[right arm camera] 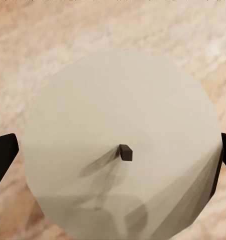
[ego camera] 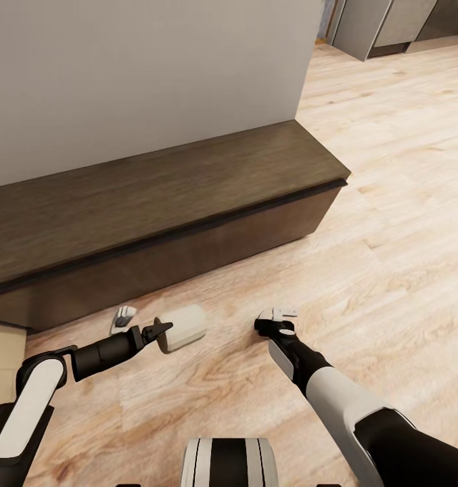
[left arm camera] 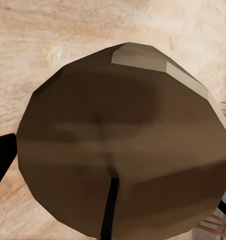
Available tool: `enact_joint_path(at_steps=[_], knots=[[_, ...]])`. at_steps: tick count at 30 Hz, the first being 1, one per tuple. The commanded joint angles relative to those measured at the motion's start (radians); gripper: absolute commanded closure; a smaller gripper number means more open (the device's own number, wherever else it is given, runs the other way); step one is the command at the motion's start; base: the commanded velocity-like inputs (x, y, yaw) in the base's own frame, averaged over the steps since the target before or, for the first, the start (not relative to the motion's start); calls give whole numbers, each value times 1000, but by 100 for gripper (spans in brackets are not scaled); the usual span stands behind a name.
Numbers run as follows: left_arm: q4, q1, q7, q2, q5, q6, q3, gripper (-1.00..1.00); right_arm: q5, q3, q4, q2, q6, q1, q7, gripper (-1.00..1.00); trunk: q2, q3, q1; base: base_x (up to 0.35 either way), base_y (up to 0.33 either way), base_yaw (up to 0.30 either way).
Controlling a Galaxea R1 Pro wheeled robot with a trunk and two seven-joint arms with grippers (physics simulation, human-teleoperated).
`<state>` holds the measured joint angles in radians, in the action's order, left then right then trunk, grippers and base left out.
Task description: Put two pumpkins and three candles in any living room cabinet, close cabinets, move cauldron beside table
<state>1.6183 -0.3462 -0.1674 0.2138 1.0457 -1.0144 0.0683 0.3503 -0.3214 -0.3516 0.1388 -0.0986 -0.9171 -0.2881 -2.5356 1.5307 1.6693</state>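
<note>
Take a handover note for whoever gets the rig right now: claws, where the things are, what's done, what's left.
Left claw: shut on a candle, held sideways low over the floor in front of the cabinet.
Right claw: shut on a second candle.
Cabinet: the fronts in view are closed.
Done: two candles in hand, neither stowed.
Left: stow both, then the third candle and both pumpkins, close everything, and put the cauldron by the table.

Showing cream-white candle [ego camera: 182, 327], dark wick [right arm camera: 125, 152]; showing dark brown woodgrain cabinet [ego camera: 154, 223]; showing pale plank-patterned floor [ego camera: 391, 203], grey wall [ego camera: 141, 74].
</note>
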Motion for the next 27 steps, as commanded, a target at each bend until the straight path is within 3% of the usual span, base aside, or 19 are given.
enact_joint_path(at_steps=[1,9,27], knots=[[0,0,-11,0,-7,-4,3,100,6,-8,-2,-1,-6,-1,-8,100,0,1,0,0,0,0],[0,0,-11,0,-7,-4,7,100,6,-8,-3,-1,-4,0,-8,100,0,1,0,0,0,0],[-3,0,-8,-1,-21,-3,7,100,6,-7,-12,-2,-9,-1,-12,100,4,-69,-8,-4,0,0]])
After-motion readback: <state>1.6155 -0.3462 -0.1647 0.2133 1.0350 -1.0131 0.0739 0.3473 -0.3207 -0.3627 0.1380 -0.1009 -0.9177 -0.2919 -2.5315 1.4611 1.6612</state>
